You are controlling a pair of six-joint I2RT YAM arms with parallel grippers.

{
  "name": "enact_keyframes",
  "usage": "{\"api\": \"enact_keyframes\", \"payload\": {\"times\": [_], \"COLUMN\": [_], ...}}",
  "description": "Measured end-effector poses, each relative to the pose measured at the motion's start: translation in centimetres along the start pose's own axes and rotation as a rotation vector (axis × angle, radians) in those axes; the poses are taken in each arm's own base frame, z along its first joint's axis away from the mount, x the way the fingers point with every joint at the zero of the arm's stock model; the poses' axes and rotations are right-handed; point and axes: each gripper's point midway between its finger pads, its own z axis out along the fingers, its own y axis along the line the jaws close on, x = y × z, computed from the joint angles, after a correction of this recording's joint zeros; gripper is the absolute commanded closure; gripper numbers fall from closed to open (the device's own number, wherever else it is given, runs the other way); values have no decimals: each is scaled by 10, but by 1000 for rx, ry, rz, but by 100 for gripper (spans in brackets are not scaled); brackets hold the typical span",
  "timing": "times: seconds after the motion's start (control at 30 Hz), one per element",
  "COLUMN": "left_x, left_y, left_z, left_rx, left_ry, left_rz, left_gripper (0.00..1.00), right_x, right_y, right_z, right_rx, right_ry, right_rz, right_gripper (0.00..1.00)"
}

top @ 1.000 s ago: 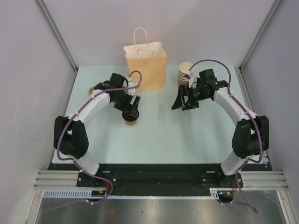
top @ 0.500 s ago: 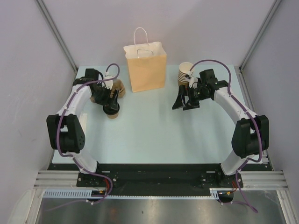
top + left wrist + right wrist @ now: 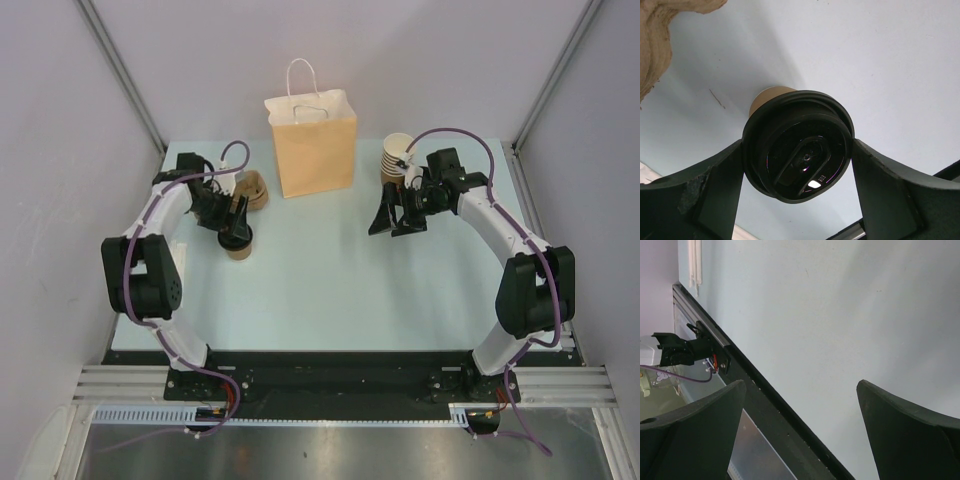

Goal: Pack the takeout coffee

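Note:
The takeout coffee (image 3: 238,247), a small brown paper cup with a black lid (image 3: 799,150), is at the left of the table. My left gripper (image 3: 234,226) is shut on it, and in the left wrist view its fingers (image 3: 725,175) press both sides of the lid. The brown paper bag (image 3: 312,145) stands upright and open at the back centre, to the right of the cup. My right gripper (image 3: 388,222) is open and empty over the table right of the bag. In the right wrist view (image 3: 801,385) only bare table and its black front rail show between its fingers.
A stack of lidless tan cups (image 3: 397,158) stands at the back right, behind the right arm. A tan moulded-pulp piece (image 3: 250,190) lies just behind the left gripper and also shows in the left wrist view (image 3: 660,35). The table's black front rail (image 3: 770,405) is near.
My left gripper has carried the lidded cup left from the table's middle-left to the left side, beside the pulp piece. The right arm has not moved.

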Motion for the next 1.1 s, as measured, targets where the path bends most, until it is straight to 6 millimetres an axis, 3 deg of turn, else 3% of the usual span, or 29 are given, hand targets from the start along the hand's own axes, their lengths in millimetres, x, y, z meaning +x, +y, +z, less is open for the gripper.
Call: {"api": "enact_keyframes", "payload": {"times": [0.23, 0.47, 0.83, 1.1], "left_x": [1, 2, -1, -72], "left_y": [3, 6, 0, 2], "left_z": [1, -1, -14, -76], "left_rx": [23, 21, 31, -49], "left_ry": [-8, -11, -11, -205], "left_rz": [-22, -30, -33, 115], "left_gripper": [21, 1, 0, 1], "right_x": [0, 0, 0, 0], "right_y": [0, 0, 0, 0], "right_z": [0, 0, 0, 0], "right_rx": [0, 0, 0, 0], "right_ry": [1, 1, 0, 0], "right_rz": [1, 1, 1, 2], "right_gripper": [0, 0, 0, 0]}}
